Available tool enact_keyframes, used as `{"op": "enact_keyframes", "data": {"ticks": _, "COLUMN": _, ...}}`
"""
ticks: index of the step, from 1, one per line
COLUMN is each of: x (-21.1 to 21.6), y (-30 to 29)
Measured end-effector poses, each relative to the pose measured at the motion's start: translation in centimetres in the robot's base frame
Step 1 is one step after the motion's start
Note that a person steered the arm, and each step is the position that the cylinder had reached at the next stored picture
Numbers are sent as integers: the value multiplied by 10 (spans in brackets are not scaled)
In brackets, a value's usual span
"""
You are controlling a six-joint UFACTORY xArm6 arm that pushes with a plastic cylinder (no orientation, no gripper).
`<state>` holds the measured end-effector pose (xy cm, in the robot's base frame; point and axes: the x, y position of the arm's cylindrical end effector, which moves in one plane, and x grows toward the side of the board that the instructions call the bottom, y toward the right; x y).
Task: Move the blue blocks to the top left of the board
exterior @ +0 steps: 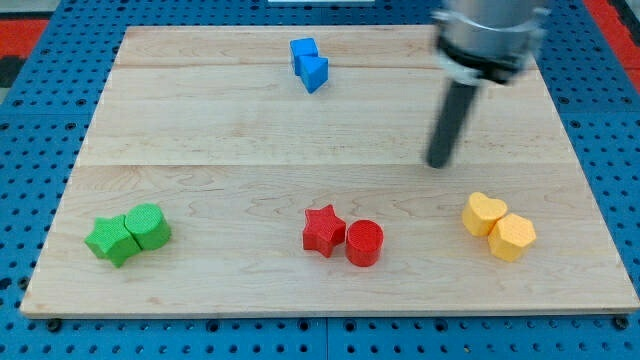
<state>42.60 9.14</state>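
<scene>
Two blue blocks touch each other near the view's top centre: a blue block (303, 51) above and a blue block (314, 72) just below and right of it; their exact shapes are hard to make out. My tip (438, 162) is at the end of the dark rod, right of centre on the board, well to the right of and below the blue blocks, touching no block.
The wooden board (200, 130) lies on a blue pegboard. A green star (111, 240) and green block (149, 226) sit bottom left. A red star (323, 230) and red cylinder (364, 243) sit bottom centre. A yellow heart (485, 213) and yellow hexagon (513, 237) sit bottom right.
</scene>
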Motion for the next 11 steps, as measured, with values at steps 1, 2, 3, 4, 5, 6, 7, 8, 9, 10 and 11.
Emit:
{"op": "enact_keyframes", "data": {"ticks": 1, "x": -35, "y": -99}}
{"op": "enact_keyframes", "data": {"ticks": 2, "x": -68, "y": -195}}
{"op": "enact_keyframes", "data": {"ticks": 3, "x": -111, "y": -177}}
{"op": "enact_keyframes", "data": {"ticks": 4, "x": -134, "y": -138}}
{"op": "enact_keyframes", "data": {"ticks": 5, "x": -134, "y": -63}}
{"op": "enact_keyframes", "data": {"ticks": 6, "x": -127, "y": -27}}
{"op": "enact_keyframes", "data": {"ticks": 7, "x": -101, "y": 41}}
{"op": "enact_keyframes", "data": {"ticks": 8, "x": -142, "y": 71}}
{"op": "enact_keyframes", "data": {"ticks": 9, "x": -160, "y": -19}}
{"op": "enact_keyframes", "data": {"ticks": 10, "x": -140, "y": -41}}
{"op": "enact_keyframes", "data": {"ticks": 11, "x": -100, "y": 37}}
